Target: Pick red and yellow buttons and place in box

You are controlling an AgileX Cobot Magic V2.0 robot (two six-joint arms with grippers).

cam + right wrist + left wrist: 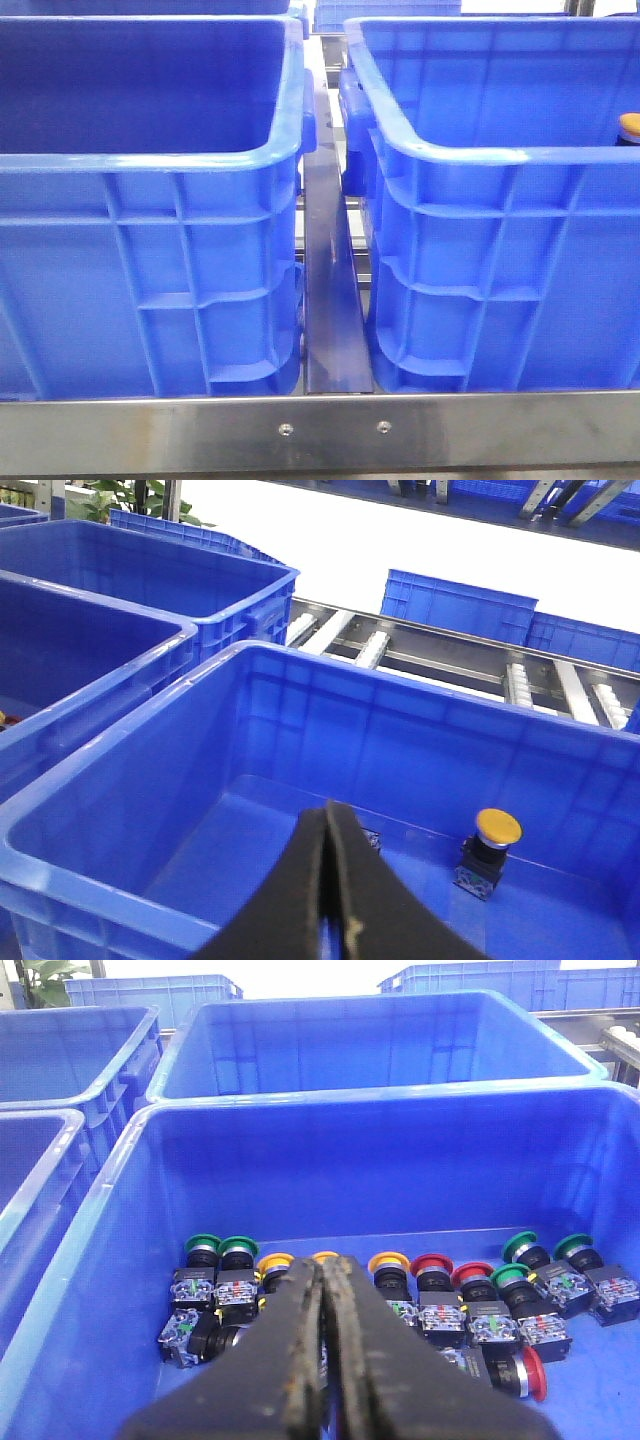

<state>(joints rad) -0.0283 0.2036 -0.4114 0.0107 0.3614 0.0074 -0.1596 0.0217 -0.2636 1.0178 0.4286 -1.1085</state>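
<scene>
Nearest to us in the front view runs a steel rail (pixel 320 432) with two screws, and behind it stand two blue crates side by side, the left crate (pixel 150 270) at nine o'clock and the right crate (pixel 500 290) at three o'clock, parted by a narrow metal divider (pixel 328 290). Over the right crate's rim at three o'clock we see an orange-yellow cap (pixel 629 124) peeking up; neither arm shows in this view. In the left wrist view, the left gripper (pixel 323 1265) has its fingers pressed together with nothing between them, poised above a crate of buttons (pixel 120 1210). Beyond the fingertips the buttons lie in a rough row, mostly on their sides with their long axes running away from us and their caps pointing toward the far wall: green ones (pixel 203 1248) at ten o'clock, yellow buttons (pixel 388 1263) just past the tips, red buttons (pixel 433 1266) toward two o'clock, and one red button (pixel 520 1372) nearer, cap facing four o'clock. In the right wrist view, the right gripper (pixel 327 815) is likewise closed on nothing, over the box (pixel 250 710). Inside it a single yellow button (pixel 490 850) stands upright near the far wall, long axis vertical, cap up, between three and four o'clock from the fingertips and apart from them.
</scene>
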